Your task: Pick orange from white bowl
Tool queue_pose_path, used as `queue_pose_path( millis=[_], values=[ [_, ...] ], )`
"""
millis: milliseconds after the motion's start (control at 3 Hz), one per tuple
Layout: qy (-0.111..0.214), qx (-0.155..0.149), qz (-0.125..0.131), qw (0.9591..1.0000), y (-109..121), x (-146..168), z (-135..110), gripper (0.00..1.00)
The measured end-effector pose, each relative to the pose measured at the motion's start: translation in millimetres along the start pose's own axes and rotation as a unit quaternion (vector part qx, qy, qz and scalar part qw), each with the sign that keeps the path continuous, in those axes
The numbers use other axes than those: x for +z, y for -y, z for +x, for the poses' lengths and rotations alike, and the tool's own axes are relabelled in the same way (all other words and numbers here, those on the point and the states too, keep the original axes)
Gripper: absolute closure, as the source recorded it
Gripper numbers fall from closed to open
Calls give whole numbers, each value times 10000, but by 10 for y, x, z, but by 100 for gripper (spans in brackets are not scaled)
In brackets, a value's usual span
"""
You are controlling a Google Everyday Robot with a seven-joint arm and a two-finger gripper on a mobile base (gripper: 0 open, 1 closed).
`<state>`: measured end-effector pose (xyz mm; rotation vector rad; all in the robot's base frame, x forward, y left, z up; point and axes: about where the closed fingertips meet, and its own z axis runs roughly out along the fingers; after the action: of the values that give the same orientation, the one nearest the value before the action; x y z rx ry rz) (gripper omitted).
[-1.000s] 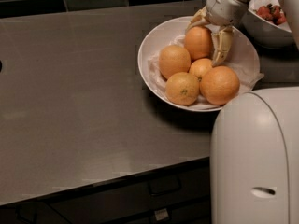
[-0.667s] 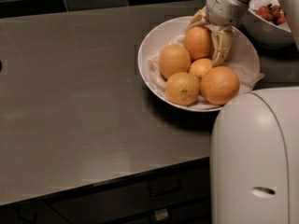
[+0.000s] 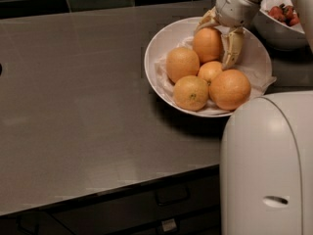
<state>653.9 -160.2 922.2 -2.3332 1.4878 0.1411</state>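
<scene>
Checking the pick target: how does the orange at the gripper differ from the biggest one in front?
The orange lies at the back of the white bowl, with the gripper around it; the biggest orange lies front right, outside the gripper. The orange is smaller and slightly oval; the biggest orange is rounder. Both are smooth and speckless.

claw [image 3: 214, 46] around the orange [image 3: 208, 44] at back of the white bowl [image 3: 155, 49], four oranges [image 3: 230, 88] in front

The grey counter [image 3: 88, 106] carries a white bowl [image 3: 155, 43] near its far right corner and a second bowl [image 3: 279, 35] at that corner. The gripper [image 3: 216, 47] clasps an orange [image 3: 205, 42] in the white bowl.
</scene>
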Motion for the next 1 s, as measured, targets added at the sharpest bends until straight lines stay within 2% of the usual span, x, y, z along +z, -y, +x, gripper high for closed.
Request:
queue_pose_path(
  millis=[333,667,1000],
  values=[
    [0,0,0,10000,0,1,0,38],
    [0,0,0,10000,0,1,0,26],
    [0,0,0,10000,19,-69,-21,26]
  ],
)
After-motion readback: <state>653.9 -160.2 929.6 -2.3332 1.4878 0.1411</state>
